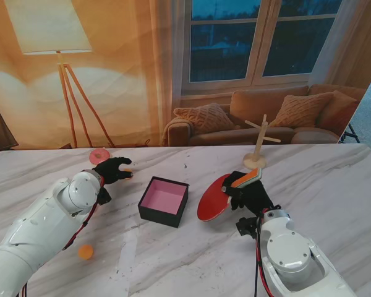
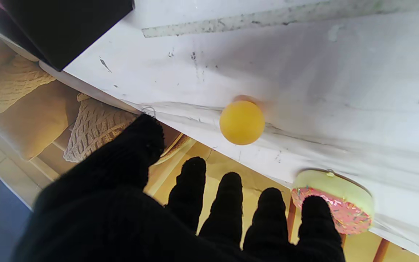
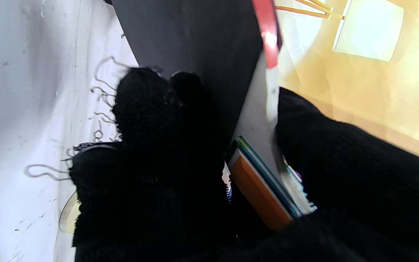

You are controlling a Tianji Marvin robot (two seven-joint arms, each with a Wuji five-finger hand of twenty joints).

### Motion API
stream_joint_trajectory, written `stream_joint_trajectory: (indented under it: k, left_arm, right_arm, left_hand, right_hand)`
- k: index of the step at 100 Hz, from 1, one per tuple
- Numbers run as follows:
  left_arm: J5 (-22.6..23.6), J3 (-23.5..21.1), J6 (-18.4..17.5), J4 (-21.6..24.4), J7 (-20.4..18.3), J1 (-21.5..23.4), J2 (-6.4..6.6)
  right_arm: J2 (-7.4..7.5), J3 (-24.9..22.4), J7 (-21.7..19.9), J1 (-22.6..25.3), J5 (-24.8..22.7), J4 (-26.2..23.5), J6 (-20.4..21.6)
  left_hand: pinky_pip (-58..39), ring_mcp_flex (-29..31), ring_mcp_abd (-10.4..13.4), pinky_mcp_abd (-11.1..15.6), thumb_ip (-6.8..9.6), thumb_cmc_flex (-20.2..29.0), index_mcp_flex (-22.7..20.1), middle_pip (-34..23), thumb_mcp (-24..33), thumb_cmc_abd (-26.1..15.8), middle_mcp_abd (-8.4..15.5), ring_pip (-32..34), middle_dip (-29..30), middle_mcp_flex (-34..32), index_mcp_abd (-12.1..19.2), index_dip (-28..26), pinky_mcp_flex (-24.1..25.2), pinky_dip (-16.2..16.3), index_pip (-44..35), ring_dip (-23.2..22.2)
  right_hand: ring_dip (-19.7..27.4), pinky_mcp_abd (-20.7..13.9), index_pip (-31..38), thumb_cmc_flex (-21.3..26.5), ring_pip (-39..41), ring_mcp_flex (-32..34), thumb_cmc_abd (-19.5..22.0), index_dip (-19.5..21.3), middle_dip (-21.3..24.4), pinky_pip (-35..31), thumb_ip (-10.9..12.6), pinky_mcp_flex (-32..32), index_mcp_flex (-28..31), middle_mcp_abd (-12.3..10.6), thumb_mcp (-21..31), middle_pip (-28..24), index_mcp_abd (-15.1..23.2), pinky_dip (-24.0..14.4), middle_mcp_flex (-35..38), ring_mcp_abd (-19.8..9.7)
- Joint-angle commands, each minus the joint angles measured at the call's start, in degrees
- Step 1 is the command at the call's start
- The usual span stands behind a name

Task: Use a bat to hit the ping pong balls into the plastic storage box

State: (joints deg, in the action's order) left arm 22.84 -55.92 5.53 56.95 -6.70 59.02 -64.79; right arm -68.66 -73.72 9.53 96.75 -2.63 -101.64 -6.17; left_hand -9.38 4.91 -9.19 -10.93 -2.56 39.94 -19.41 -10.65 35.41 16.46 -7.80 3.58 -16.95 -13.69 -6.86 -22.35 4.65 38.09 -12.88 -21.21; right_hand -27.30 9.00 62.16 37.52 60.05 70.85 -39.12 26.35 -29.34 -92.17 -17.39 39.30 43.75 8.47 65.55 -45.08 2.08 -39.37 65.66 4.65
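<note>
A black square plastic storage box with a pink floor (image 1: 164,201) sits open at mid-desk. A red-faced bat with an orange handle (image 1: 215,197) tilts just right of it. One orange ping pong ball (image 1: 85,251) lies near me on the left; another (image 2: 242,122) lies farther ahead.

- Table (image 1: 334,185) is showing smooth, veined marble.
- Both hands are wearing black knit cloth: left (image 1: 113,169), right (image 1: 250,193).
- Bat (image 1: 213,199) is looking matt red.
- Stand (image 1: 258,143) is looking wooden.
</note>
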Motion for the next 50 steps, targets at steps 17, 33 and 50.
stream_joint_trajectory:
  k: [17, 33, 50]
  left_arm:
    - [-1.13, 2.06, 0.28, -2.92, -0.66, -2.12, -1.20]
    - [-1.66, 3.16, 1.17, -4.42, -0.37, -2.95, -1.61]
    - [-1.13, 4.19, 2.07, -5.36, 0.14, -3.39, -1.79]
  right_arm:
    - [0.08, -0.60, -1.15, 1.06, 0.19, -1.31, 0.78]
    - [0.06, -0.63, -1.05, 1.13, 0.31, -1.38, 1.01]
    - [0.06, -0.58, -1.06, 1.19, 0.37, -1.42, 0.91]
  left_hand:
    - [1.48, -2.87, 0.40, 1.08, 0.00, -1.25, 3.01, -1.44, -0.50, 0.84, -1.27, 0.56, -0.15, -0.16, 0.71, 0.55, 0.41, -1.42, 0.41, -0.78]
    - [0.72, -1.83, -0.67, 0.64, 0.08, -0.69, 2.57, -3.61, -1.10, 0.80, -2.59, 2.17, -2.59, -1.67, 0.12, 0.56, 0.46, -1.11, 0.14, -2.03]
    - [-2.30, 1.13, -0.97, 0.01, -0.07, -0.55, 1.18, -6.78, 0.89, 1.50, -2.22, 4.62, -6.45, -4.32, -1.02, 0.49, 1.36, 3.65, -1.00, -3.76]
  right_hand:
    - [-0.46, -3.05, 2.01, 2.83, -0.14, -0.81, 2.13, 0.61, -1.07, -0.28, 1.04, -0.42, 2.56, -1.47, 1.74, -1.76, -0.22, -0.10, 0.55, -2.91]
    - [-0.45, -3.05, 1.97, 2.76, -0.13, -0.81, 2.13, 0.64, -1.08, -0.28, 1.02, -0.42, 2.57, -1.46, 1.77, -1.77, -0.18, -0.09, 0.58, -2.91]
    - [-0.43, -3.03, 1.95, 2.72, -0.12, -0.81, 2.15, 0.70, -1.10, -0.24, 1.01, -0.50, 2.56, -1.53, 1.81, -1.75, -0.21, -0.07, 0.54, -2.91]
